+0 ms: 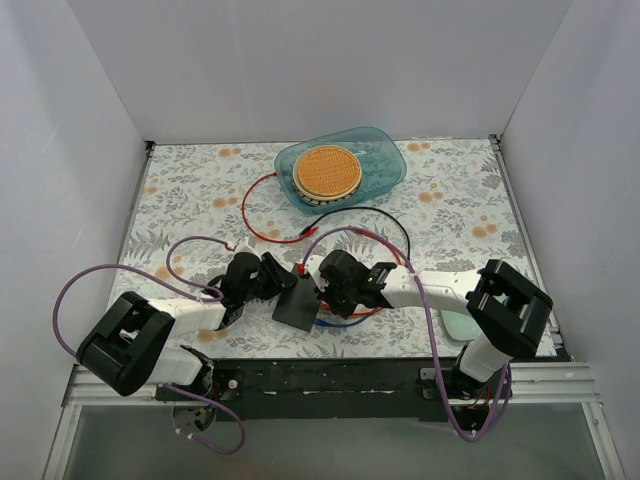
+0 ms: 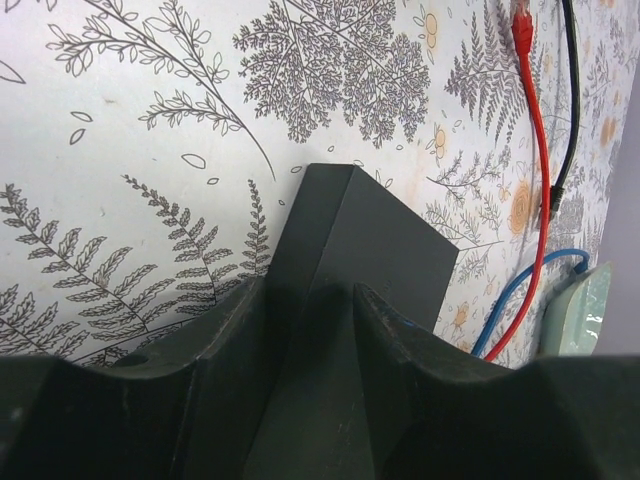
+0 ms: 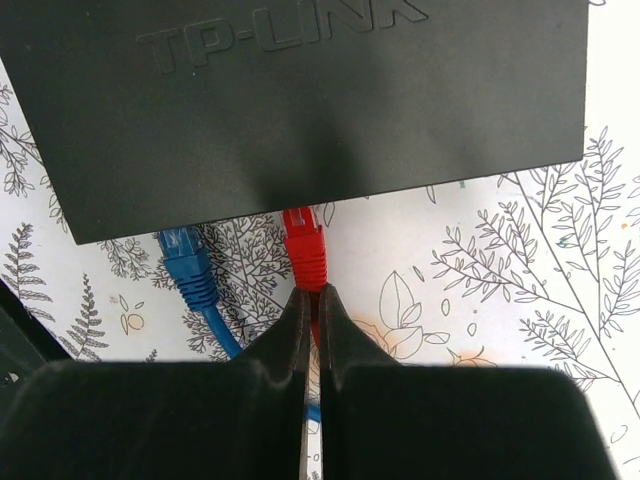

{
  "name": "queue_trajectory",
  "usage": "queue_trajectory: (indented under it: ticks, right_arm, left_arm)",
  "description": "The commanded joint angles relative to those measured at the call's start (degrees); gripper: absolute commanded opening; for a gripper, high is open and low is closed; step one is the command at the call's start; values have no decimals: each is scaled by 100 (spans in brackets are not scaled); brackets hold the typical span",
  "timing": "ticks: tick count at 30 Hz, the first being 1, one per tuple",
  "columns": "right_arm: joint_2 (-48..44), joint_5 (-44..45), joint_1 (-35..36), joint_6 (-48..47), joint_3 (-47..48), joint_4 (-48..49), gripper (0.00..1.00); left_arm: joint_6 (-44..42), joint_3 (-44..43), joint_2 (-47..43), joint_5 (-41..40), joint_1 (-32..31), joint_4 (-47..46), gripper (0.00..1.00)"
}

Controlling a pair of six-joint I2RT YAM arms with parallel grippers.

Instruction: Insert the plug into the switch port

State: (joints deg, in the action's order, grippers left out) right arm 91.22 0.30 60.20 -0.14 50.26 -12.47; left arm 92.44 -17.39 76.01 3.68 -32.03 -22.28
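The switch (image 1: 298, 303), a flat black box, lies at the near middle of the table. My left gripper (image 1: 268, 280) is shut on its left part; in the left wrist view the fingers (image 2: 235, 330) sit on either side of the switch (image 2: 365, 240). My right gripper (image 1: 326, 287) is shut on the red cable just behind the red plug (image 3: 304, 245), whose tip is at the switch's port edge (image 3: 300, 100); the ports are hidden underneath. A blue plug (image 3: 187, 265) sits at the same edge to the left.
A clear blue tray (image 1: 385, 160) holding a round orange disc (image 1: 328, 172) stands at the back middle. A red cable (image 1: 255, 215) and a black cable (image 1: 390, 220) loop across the mat. A pale green pad (image 1: 458, 323) lies near the right arm.
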Motion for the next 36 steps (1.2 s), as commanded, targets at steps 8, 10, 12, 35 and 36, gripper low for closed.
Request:
queue_trajectory:
  ticks: [8,10,12,35,36]
  right_arm:
    - [-113,6,97,286,844,2205,1]
    - [-34,6,97,331,924,2205,1]
    - [36,-160,105,357,1073,2214,1]
    - [669,-355,149,1095,1934,2197,1]
    - [678,-363,149,1095,1961,2187,1]
  left_arm:
    - [915,51,-481,511,-620,488,29]
    - [968,60,-517,476,-638,549,29]
    - [1030,60,-534,467,-646,558,29]
    - [1548,-221,-411,142,-1227,795,17]
    - [1557,-213,-429,133,-1235,796,16]
